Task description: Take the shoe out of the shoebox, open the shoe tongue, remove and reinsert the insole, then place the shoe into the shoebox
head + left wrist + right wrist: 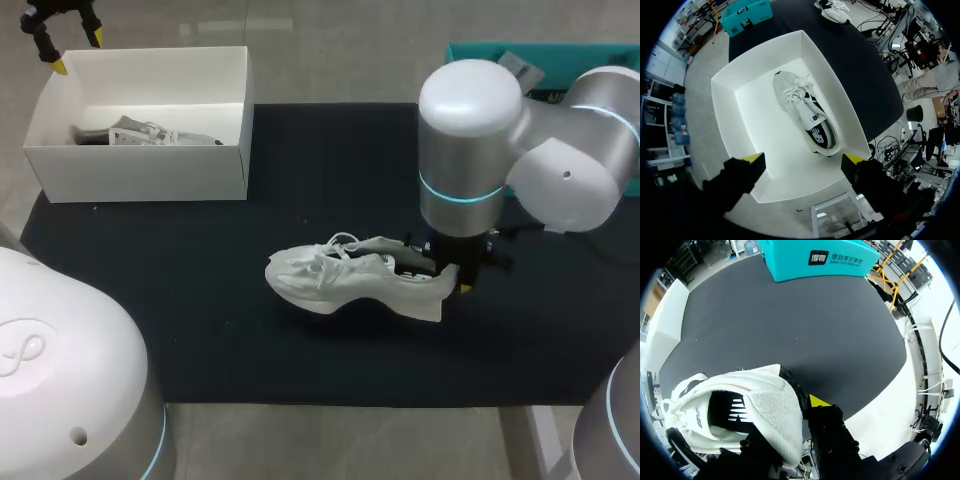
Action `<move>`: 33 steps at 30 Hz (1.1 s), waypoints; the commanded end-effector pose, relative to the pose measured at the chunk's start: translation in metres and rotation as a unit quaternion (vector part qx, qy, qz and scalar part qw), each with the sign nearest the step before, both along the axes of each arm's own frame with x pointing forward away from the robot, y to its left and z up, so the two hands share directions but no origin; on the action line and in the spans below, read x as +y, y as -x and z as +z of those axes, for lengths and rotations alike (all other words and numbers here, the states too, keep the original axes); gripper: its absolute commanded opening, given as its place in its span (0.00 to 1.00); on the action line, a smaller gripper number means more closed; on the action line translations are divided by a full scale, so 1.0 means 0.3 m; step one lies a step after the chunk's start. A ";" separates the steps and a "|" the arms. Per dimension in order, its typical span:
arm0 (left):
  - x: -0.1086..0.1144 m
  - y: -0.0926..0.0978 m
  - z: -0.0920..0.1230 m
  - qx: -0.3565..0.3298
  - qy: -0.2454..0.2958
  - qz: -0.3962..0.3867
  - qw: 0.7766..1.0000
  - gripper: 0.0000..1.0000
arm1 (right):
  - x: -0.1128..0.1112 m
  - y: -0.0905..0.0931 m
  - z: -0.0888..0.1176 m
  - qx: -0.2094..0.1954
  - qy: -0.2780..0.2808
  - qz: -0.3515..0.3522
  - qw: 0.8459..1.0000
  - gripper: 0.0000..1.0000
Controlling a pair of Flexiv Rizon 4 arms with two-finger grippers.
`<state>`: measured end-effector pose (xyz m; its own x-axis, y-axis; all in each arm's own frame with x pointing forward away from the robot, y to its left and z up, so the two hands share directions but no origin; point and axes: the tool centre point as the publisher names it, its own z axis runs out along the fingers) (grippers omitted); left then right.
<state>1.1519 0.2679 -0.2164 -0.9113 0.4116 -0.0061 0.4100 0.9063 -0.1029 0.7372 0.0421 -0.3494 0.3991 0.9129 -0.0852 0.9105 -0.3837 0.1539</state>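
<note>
- Gripping the heel of the white shoe (345, 275), the right gripper (450, 275) appeared closed on the padded back wall. Only its outer yellow tip showed in the right wrist view, since the padding hid the other finger.
- The shoe sat mid-way across the black mat (330, 150), well apart from the shoebox (140, 175). Its toe pointed to the robot's left and its heel seemed slightly raised.
- It looked light, with a mesh upper and a foam sole. One hold at the heel would probably carry it, though the toe would likely droop or swing.
- The heel padding was soft and would fold under a hard pinch, so the shoe could twist or slip out. A firmer hold probably lay lower on the heel or along the side wall near the sole, where the shoe seemed stiffer.
- The tongue and laces looked floppy. The tongue would be best taken at its top edge, and the loose lace loops could snag a finger.
- The dark insole with white print showed through the opening. It looked thin and bendy, easiest to lift from the heel end and likely to buckle when pushed back in.
- The left gripper (803, 159) hung above the shoebox with its jaws wide open, holding nothing. A second shoe (805, 112) lay inside the box.
</note>
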 end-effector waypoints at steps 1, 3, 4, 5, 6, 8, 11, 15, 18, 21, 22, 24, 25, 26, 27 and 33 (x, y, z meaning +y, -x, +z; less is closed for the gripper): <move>0.001 0.002 0.002 0.000 -0.001 0.000 1.000 1.00 | -0.001 -0.028 -0.079 0.005 0.003 0.010 1.000 0.00; 0.001 0.002 0.002 0.000 -0.001 0.000 1.000 1.00 | -0.017 -0.037 -0.103 0.010 0.005 0.012 1.000 0.00; 0.001 0.002 0.002 0.000 -0.001 0.000 1.000 1.00 | -0.025 -0.041 -0.111 0.010 0.006 0.012 1.000 0.00; 0.001 0.002 0.002 0.000 -0.001 0.000 1.000 1.00 | -0.031 -0.043 -0.117 0.013 0.005 0.013 1.000 0.00; 0.001 0.002 0.002 0.000 -0.001 0.000 1.000 1.00 | -0.040 -0.048 -0.123 0.013 0.005 0.013 1.000 0.00; 0.001 0.002 0.002 0.000 -0.001 0.000 1.000 1.00 | -0.055 -0.054 -0.134 0.015 0.005 0.014 1.000 0.00; 0.001 0.002 0.002 0.000 -0.001 0.000 1.000 1.00 | -0.080 -0.067 -0.146 0.017 0.001 0.008 1.000 0.00; 0.001 0.002 0.002 0.000 -0.001 0.000 1.000 1.00 | -0.101 -0.079 -0.149 0.015 -0.002 0.001 1.000 0.00; 0.001 0.002 0.002 0.000 -0.001 0.000 1.000 1.00 | -0.110 -0.088 -0.154 0.015 0.002 -0.001 1.000 0.00; 0.001 0.002 0.002 0.000 -0.001 0.000 1.000 1.00 | -0.115 -0.097 -0.172 0.019 0.002 -0.001 1.000 0.00; 0.001 0.002 0.002 0.000 -0.001 0.000 1.000 1.00 | -0.117 -0.099 -0.181 0.020 0.003 -0.001 1.000 0.00; 0.001 0.002 0.002 0.000 -0.001 0.000 1.000 1.00 | -0.119 -0.101 -0.185 0.023 0.003 -0.006 1.000 0.14; 0.001 0.002 0.002 0.000 -0.001 0.000 1.000 1.00 | -0.117 -0.100 -0.176 0.020 0.000 -0.012 1.000 0.96; 0.001 0.002 0.002 0.000 -0.001 0.000 1.000 1.00 | -0.118 -0.101 -0.163 0.016 -0.003 -0.014 1.000 1.00; 0.001 0.002 0.002 0.000 -0.001 0.000 1.000 1.00 | -0.114 -0.098 -0.144 0.012 -0.005 -0.012 1.000 1.00; 0.001 0.002 0.002 0.000 -0.001 0.000 1.000 1.00 | -0.064 -0.061 0.009 -0.039 -0.025 0.027 0.999 1.00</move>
